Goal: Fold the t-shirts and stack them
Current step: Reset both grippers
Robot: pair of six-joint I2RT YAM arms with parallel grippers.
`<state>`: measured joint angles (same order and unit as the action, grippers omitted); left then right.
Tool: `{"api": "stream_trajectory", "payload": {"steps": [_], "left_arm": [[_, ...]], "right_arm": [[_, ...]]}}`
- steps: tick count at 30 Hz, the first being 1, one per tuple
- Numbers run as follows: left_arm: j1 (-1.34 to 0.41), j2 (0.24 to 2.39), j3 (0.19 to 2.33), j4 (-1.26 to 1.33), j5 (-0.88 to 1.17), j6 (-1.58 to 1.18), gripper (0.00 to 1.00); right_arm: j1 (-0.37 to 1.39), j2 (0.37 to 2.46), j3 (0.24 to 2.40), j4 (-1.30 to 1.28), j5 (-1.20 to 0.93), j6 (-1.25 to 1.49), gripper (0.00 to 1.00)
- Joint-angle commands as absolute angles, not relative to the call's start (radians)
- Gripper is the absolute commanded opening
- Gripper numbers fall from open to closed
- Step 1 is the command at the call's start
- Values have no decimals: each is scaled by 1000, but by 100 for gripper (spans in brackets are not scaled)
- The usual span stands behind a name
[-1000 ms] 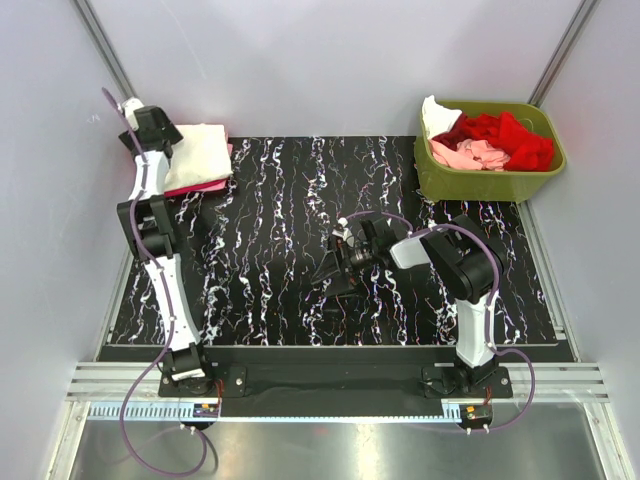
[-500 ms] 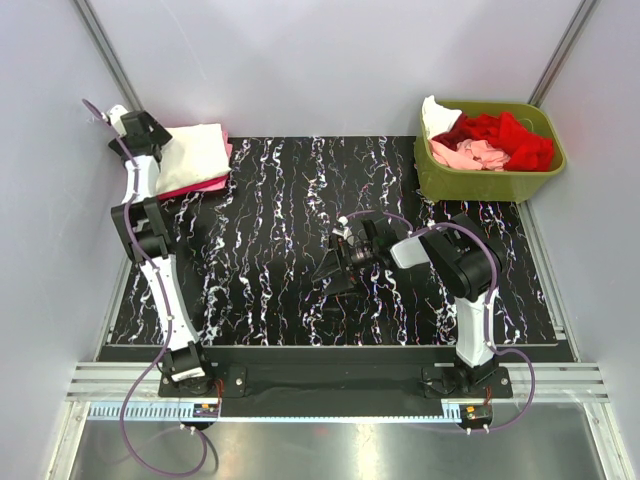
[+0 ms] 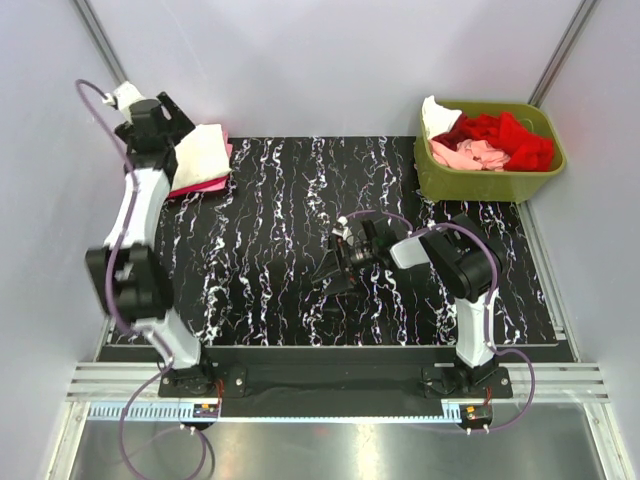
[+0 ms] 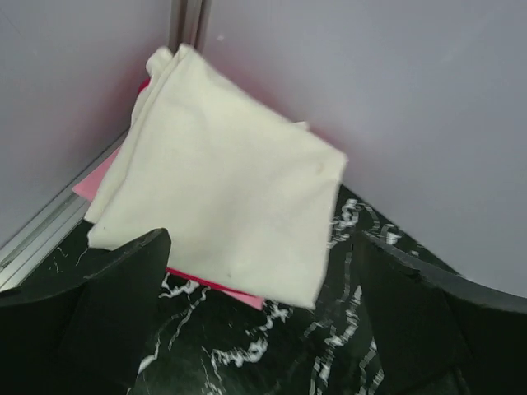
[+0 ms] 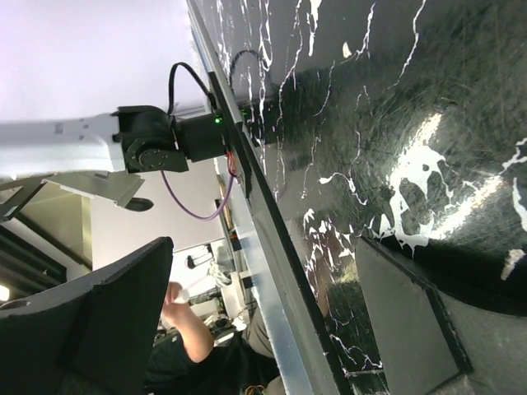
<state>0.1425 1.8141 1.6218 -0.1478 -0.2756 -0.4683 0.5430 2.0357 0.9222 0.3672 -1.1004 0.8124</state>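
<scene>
Two folded shirts stacked in the far left corner of the table (image 3: 270, 220), against the wall: cream shirt (image 3: 205, 152) (image 4: 222, 189) on top, lying flat, pink shirt (image 3: 200, 186) (image 4: 95, 183) underneath, only its edges peeking out at the left and near sides, with a redder strip along the near edge. Left gripper (image 3: 172, 125) (image 4: 259, 240) poised above the near edge of that stack, not touching it, fingers spread wide with nothing between them. Over at the far right, green bin (image 3: 480, 185) heaped with loose, unfolded laundry: red shirts (image 3: 505, 135) on the right, pale pink shirt (image 3: 470, 153) at the front, white shirt (image 3: 437, 115) poking up at the left corner. Right gripper (image 3: 335, 265) (image 5: 263, 247) low over the middle of the table, turned on its side, fingers likewise wide apart and holding nothing
</scene>
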Motion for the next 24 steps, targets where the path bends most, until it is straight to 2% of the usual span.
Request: {"api": "stream_trajectory", "payload": {"steps": [1,8,14,19,24], "left_arm": [[126,1556,1525,-115,-350,-465,99],[95,1191,1249,-354,-197,-514,99],[61,1043,1116,-621,297,-508,99],[34,909,953,-753,367,-398,99],[34,822,917,-839,494,-269,99]], "right_arm": [[557,2019,930,261,-1023,779,100],[584,1962,940,146,-945,716,100],[617,1885,937,57,-795,675,100],[629,1835,920,34,-729,673,100],[635,1795,899,25,-675,673,100]]}}
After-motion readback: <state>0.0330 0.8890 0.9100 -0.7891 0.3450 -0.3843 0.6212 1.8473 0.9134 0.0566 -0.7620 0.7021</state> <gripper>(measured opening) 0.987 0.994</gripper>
